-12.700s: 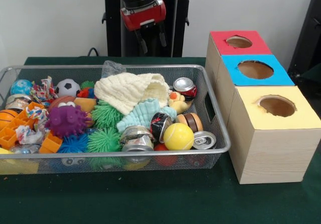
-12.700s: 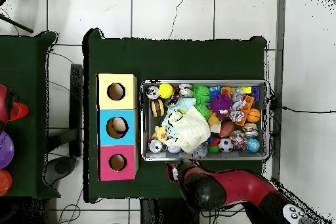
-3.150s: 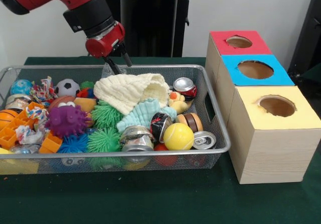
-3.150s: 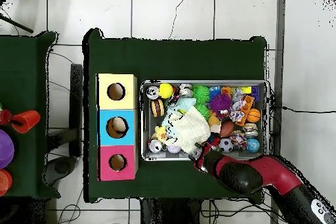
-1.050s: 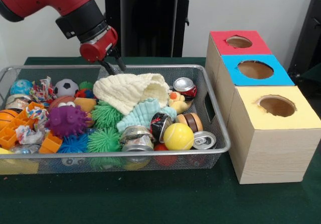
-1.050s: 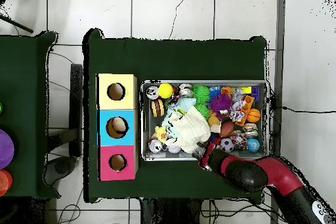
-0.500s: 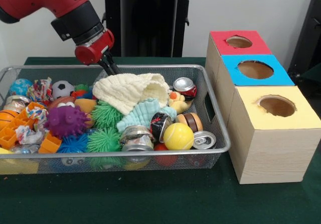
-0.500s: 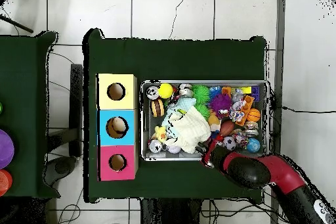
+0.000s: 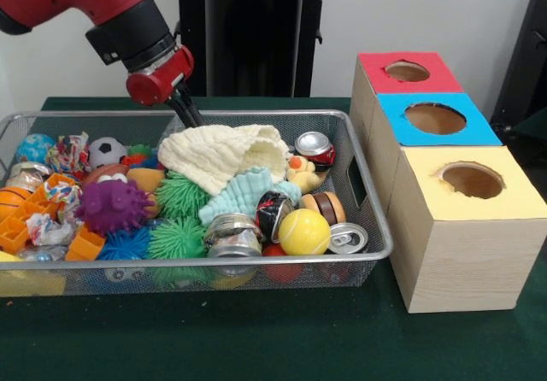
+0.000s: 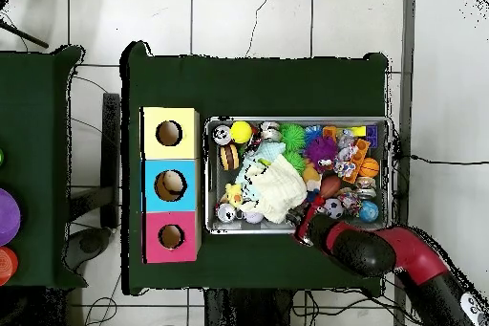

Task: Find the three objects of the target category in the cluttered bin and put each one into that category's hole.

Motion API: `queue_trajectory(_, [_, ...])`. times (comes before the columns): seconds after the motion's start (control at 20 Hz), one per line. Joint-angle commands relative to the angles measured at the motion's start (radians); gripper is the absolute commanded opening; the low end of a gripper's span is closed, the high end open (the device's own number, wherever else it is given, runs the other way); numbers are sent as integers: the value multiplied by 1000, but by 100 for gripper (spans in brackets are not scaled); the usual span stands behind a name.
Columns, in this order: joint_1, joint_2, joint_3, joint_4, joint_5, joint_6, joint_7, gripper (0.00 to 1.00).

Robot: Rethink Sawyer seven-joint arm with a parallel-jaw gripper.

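Gripper point(image 9: 183, 109) hangs over the wire bin's point(image 9: 369, 214) back rim; it's clenched. Cream cloth point(image 9: 224, 153) just below-right, cans point(image 9: 315, 149) beyond it. Risk: descending here, it snags cloth or strikes the rim instead of reaching a target.
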Motion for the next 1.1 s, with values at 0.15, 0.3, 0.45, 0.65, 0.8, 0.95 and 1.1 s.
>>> queue_trajectory(0.15, [39,-240,61,145,131,35,126,0])
queue_trajectory(0.3, [52,-289,78,170,186,27,146,0])
queue_trajectory(0.45, [60,-344,101,199,251,23,168,0])
queue_trajectory(0.65, [82,-383,105,217,298,-3,174,0])
queue_trajectory(0.8, [113,-396,86,220,306,-33,183,0])
queue_trajectory(0.95, [136,-388,46,217,302,-65,191,0])
queue_trajectory(1.1, [160,-358,-12,190,266,-78,182,0])
